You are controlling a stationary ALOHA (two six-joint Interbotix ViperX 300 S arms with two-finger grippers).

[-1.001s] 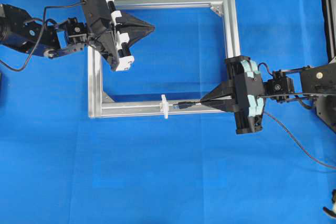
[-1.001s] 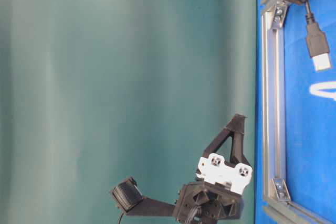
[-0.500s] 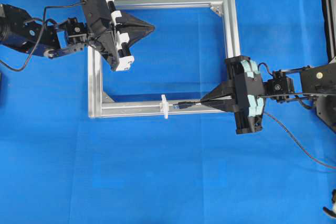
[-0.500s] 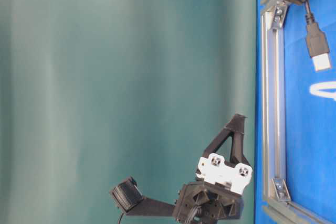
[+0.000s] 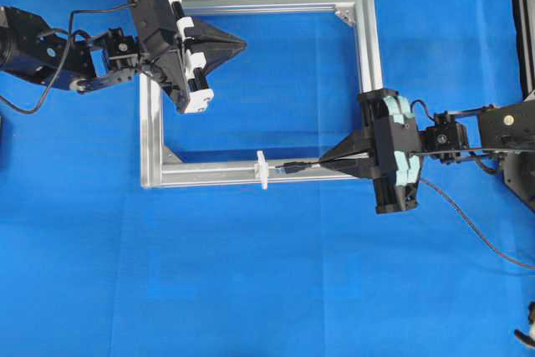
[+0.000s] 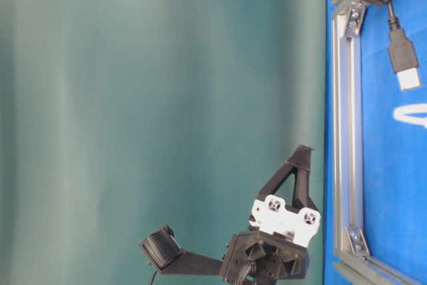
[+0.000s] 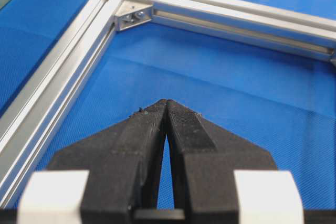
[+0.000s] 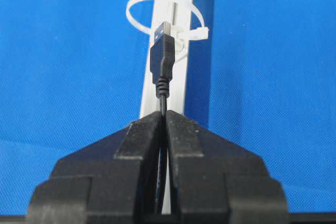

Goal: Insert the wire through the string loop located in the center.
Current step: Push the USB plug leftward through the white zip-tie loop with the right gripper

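My right gripper [image 5: 322, 162] [image 8: 164, 113] is shut on the black wire [image 5: 468, 219] just behind its plug [image 8: 162, 59] [image 5: 292, 168] [image 6: 403, 55]. The plug tip points at the white string loop [image 5: 262, 170] [image 8: 137, 7] [image 6: 410, 115], which stands upright on the near bar of the silver frame [image 5: 209, 175]. The tip sits just short of the loop, a little apart from it. My left gripper [image 5: 243, 43] [image 7: 167, 102] is shut on nothing and hovers over the frame's far left corner [image 7: 134, 14], inside the frame.
The frame lies on a blue cloth [image 5: 251, 290]. The wire trails off to the right edge [image 5: 518, 263]. A dark stand [image 5: 522, 14] rises at the far right. A small white and black object [image 5: 527, 323] shows at the bottom right corner.
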